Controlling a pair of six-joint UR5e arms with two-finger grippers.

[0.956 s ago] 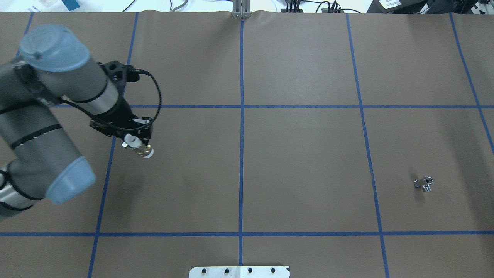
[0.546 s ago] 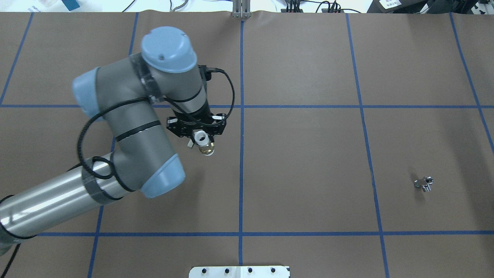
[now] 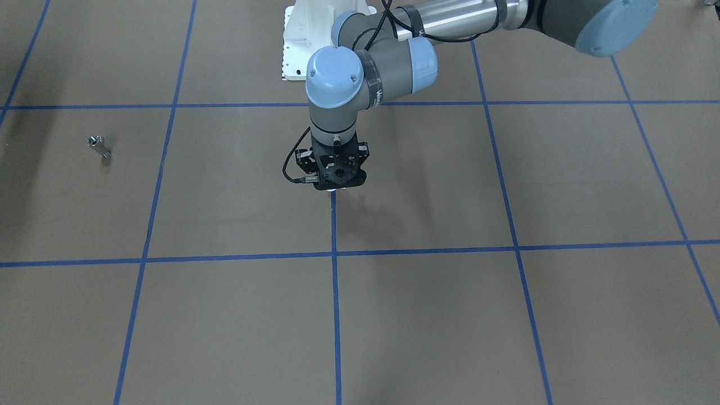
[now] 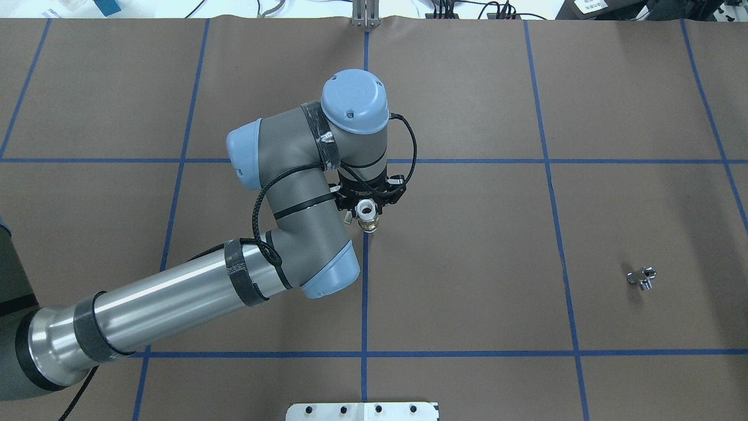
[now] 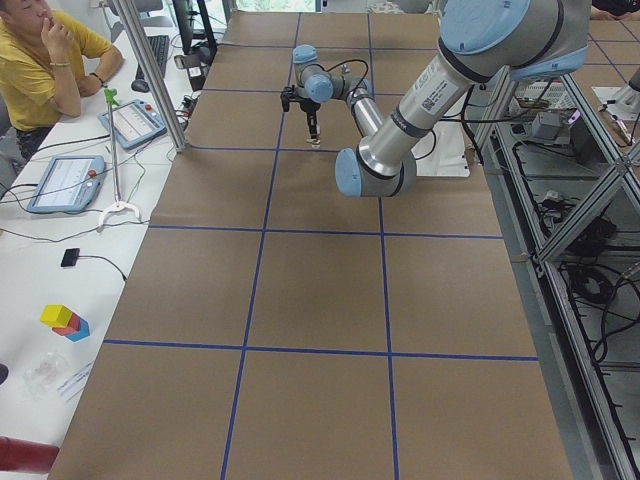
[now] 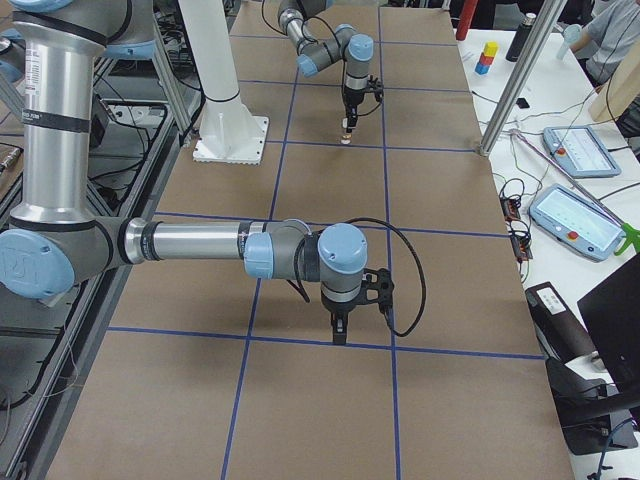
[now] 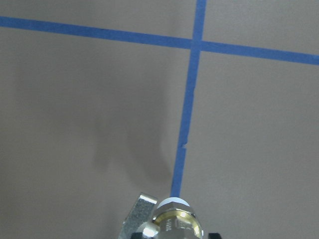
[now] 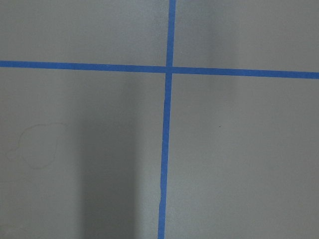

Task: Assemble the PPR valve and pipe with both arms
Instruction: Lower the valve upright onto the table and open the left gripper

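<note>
My left gripper (image 4: pixel 367 210) is shut on the PPR valve (image 4: pixel 369 216), a white cylinder with a brass band, and holds it upright over the centre tape line. The valve's lower end shows in the left wrist view (image 7: pixel 174 219), a little above the table. The pipe (image 4: pixel 641 278), a small shiny silver stub, lies alone on the brown table at the right; it also shows in the front-facing view (image 3: pixel 98 144). My right gripper (image 6: pixel 340 333) shows only in the exterior right view, pointing down at the table; I cannot tell whether it is open or shut.
Brown paper with a blue tape grid (image 4: pixel 365 292) covers the table. The white pedestal base (image 4: pixel 362 411) is at the near edge. Tablets and cables lie on the side bench (image 6: pixel 575 215). A person in yellow (image 5: pixel 40 60) sits beside the table.
My left arm has swung to the right with the valve, from the table's left part to the centre tape line. The pipe has not moved.
</note>
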